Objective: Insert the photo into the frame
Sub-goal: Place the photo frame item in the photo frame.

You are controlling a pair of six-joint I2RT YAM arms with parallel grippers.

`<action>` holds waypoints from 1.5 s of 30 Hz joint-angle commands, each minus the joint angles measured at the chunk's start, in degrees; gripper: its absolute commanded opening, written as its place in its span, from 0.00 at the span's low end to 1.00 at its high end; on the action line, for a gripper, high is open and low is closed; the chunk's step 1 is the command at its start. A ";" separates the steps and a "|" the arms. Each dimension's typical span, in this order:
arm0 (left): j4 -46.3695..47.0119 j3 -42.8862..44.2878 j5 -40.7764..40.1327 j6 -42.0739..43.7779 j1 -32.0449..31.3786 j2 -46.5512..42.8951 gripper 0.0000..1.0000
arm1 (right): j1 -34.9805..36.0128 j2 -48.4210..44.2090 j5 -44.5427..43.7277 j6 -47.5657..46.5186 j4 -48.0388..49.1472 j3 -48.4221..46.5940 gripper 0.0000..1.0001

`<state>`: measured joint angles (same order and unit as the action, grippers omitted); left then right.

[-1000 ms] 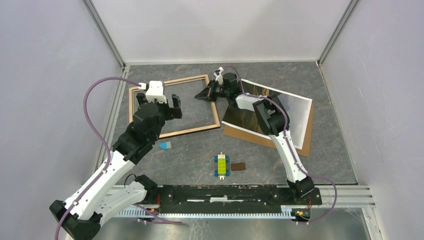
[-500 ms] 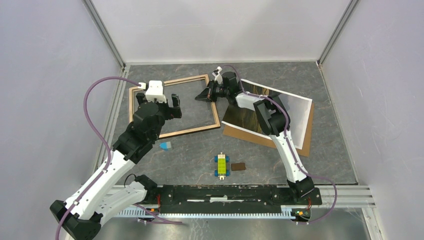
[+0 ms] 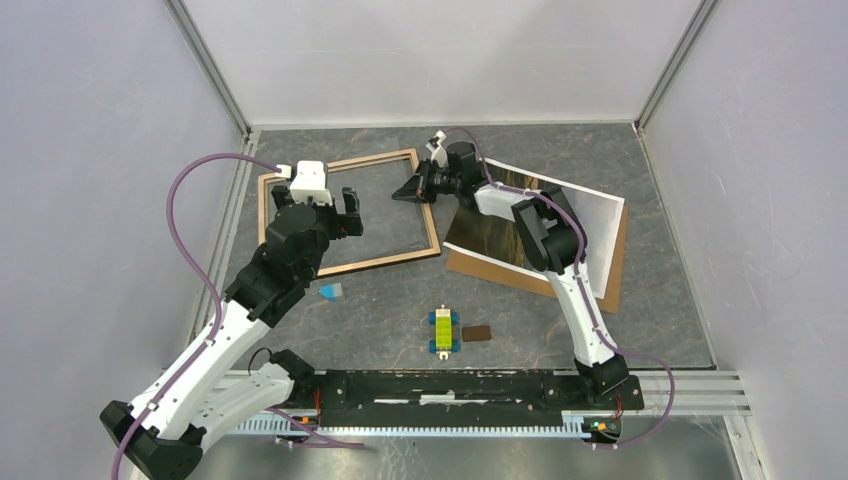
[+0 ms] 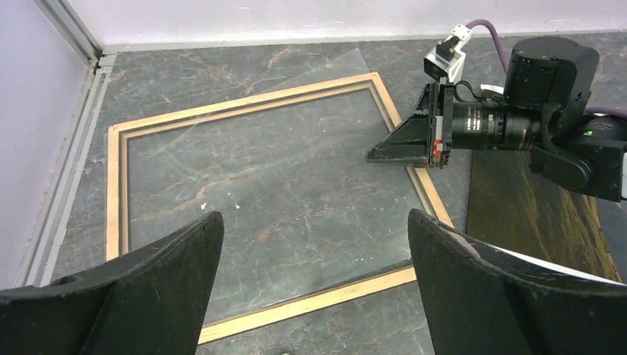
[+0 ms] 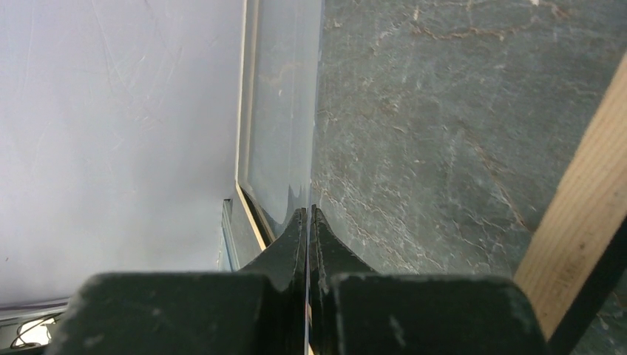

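Photo (image 3: 485, 238): flat on backing board (image 3: 470, 265), counter (image 3: 380, 310) right of frame (image 4: 118, 192). Light, glossy, bendable; best taken by white border. Right hand (image 3: 402, 194) pinched on clear pane (image 4: 281, 170), apparently glazing. Left hand (image 4: 314, 222) spread above frame.

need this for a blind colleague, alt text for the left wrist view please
The right claw, shut, pinches the right edge of a clear sheet lying skewed over the light wood frame on a dark marbled table. The left claw is wide open in the foreground, holding nothing; part of the photo shows at right.
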<state>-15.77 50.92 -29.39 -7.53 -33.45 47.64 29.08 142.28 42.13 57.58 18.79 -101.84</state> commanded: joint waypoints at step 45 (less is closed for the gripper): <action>2.07 0.68 2.30 -2.01 1.11 -0.31 1.00 | -0.87 -8.03 -3.37 -1.38 5.62 8.94 0.00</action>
<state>-15.77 50.92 -27.86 -7.57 -32.69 47.64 28.38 138.23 39.13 57.12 21.34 -92.97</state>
